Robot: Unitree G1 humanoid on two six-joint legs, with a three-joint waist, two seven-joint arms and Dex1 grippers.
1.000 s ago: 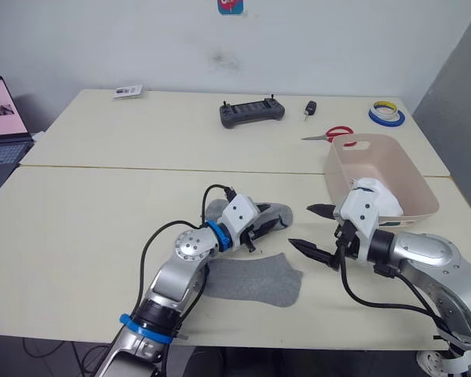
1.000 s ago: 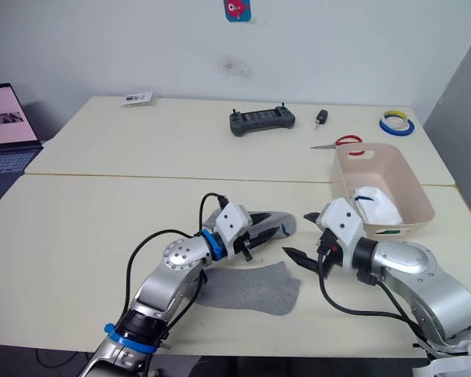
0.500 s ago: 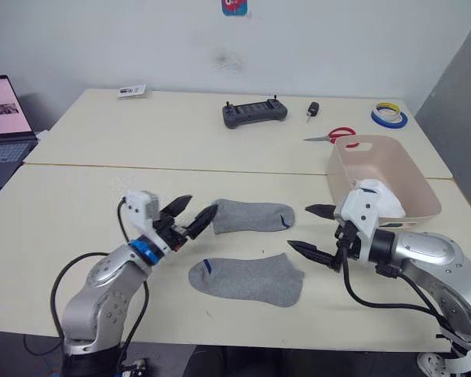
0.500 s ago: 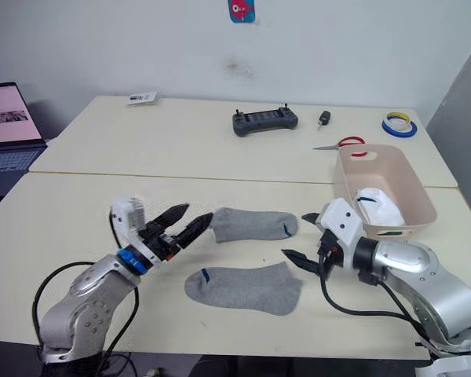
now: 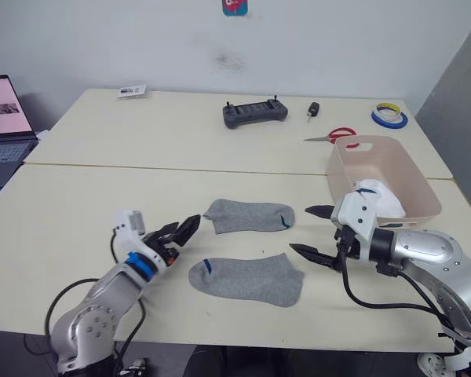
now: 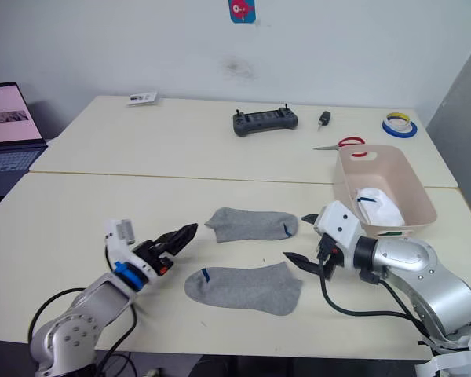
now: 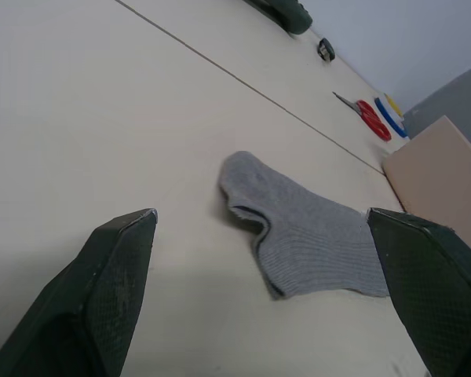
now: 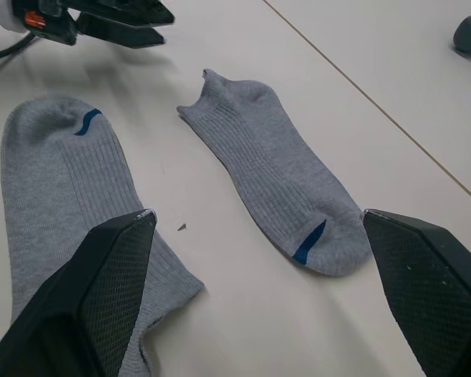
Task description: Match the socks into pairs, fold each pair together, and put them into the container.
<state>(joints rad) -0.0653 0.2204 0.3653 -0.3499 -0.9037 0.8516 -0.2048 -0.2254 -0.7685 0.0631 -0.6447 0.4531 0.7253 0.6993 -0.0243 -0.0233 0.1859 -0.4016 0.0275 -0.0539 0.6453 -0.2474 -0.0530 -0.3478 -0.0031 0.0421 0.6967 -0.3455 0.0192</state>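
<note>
Fingers of both the left gripper (image 5: 180,231) and right gripper (image 5: 312,231) are spread wide and empty, flanking two grey socks (image 5: 248,215) (image 5: 246,277) lying flat on the table (image 5: 63,212) near the pink container (image 5: 381,177).

I am facing a white wall (image 5: 141,39); two cream tables (image 5: 180,137) are standing joined below it, a laptop (image 5: 1,118) sitting beside them.

two grey socks (image 5: 247,214) flat, pink container (image 5: 414,177) holding white
</note>
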